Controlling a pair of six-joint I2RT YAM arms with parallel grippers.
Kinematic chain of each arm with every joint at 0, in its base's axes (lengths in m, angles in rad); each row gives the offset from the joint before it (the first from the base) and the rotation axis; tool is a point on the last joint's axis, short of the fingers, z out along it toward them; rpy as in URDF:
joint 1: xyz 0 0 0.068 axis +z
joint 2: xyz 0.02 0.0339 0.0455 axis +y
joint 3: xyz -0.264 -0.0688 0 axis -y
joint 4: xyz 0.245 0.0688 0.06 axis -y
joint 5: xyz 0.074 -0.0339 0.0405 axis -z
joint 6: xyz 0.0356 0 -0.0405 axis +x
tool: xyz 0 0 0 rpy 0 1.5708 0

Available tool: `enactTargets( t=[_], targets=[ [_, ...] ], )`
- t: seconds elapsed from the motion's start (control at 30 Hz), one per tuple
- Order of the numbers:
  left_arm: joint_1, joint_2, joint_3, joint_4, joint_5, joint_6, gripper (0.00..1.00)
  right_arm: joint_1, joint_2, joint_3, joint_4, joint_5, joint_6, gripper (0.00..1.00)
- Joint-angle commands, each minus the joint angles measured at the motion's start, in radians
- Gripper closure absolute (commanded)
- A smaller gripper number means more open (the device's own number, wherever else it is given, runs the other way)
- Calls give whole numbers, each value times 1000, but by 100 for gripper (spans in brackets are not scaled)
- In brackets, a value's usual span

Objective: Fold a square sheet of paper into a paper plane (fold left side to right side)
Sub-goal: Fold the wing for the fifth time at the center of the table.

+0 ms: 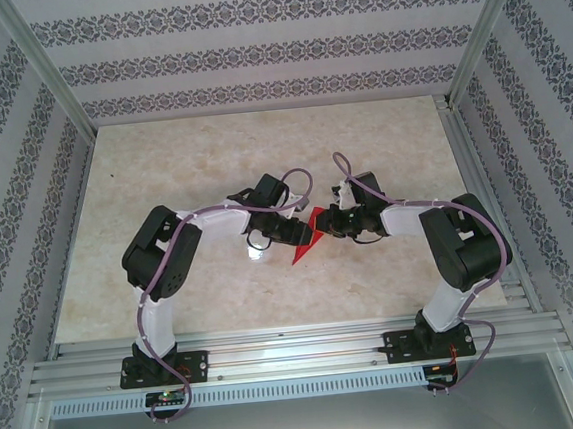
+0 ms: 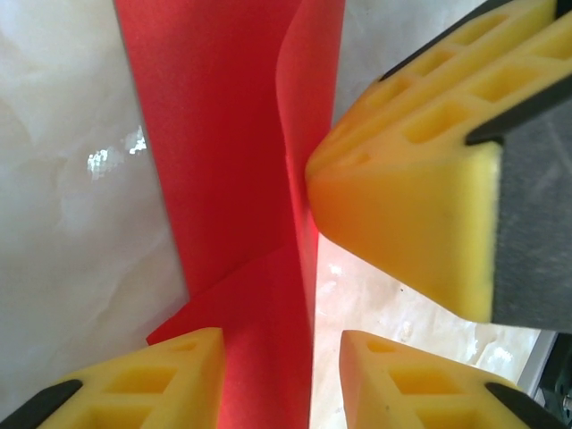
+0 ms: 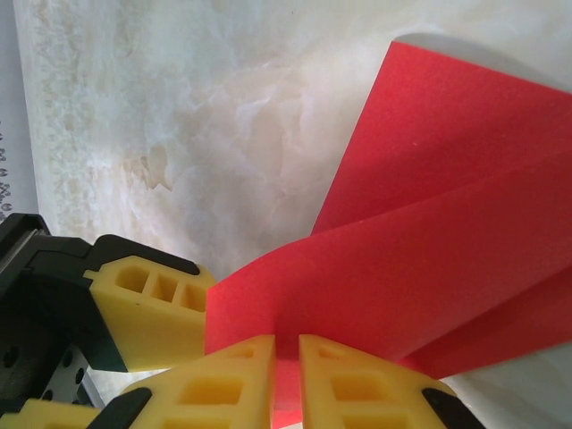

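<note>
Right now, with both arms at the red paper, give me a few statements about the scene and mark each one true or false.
1. The right gripper is pinching the red paper. True.
2. The paper lies flat as an open square. False: it is folded, with a flap curling up off the table.
3. The left gripper is shut tight. False: its jaws stand apart with paper between them.
4. Both grippers meet near the middle of the table. True.

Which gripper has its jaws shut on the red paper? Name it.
The right gripper: its jaws pinch the red paper; the left gripper is open astride it.
</note>
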Motion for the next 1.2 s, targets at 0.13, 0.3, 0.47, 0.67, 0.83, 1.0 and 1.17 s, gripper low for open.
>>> enactTargets(
  t=[0.13, 0.3, 0.47, 0.67, 0.83, 1.0, 1.17],
  targets=[
    [13, 30, 55, 7, 23, 21, 66, 7, 9, 29, -10, 17, -3, 85],
    [12, 49, 64, 9, 23, 18, 70, 7, 7, 31, -9, 16, -4, 85],
    [13, 64, 72, 5, 14, 19, 71, 10, 7, 32, -14, 13, -7, 85],
    [11, 68, 71, 38, 58, 16, 85, 10, 10, 34, -15, 14, -7, 85],
    [11, 69, 65, 54, 75, 16, 95, 10, 9, 33, -16, 13, -8, 85],
    [11, 75, 62, 68, 87, 8, 100, 8, -3, 32, -16, 1, -10, 85],
    [11, 82, 65, 65, 87, 4, 100, -17, -47, 23, -43, -6, -28, 83]
  ],
)
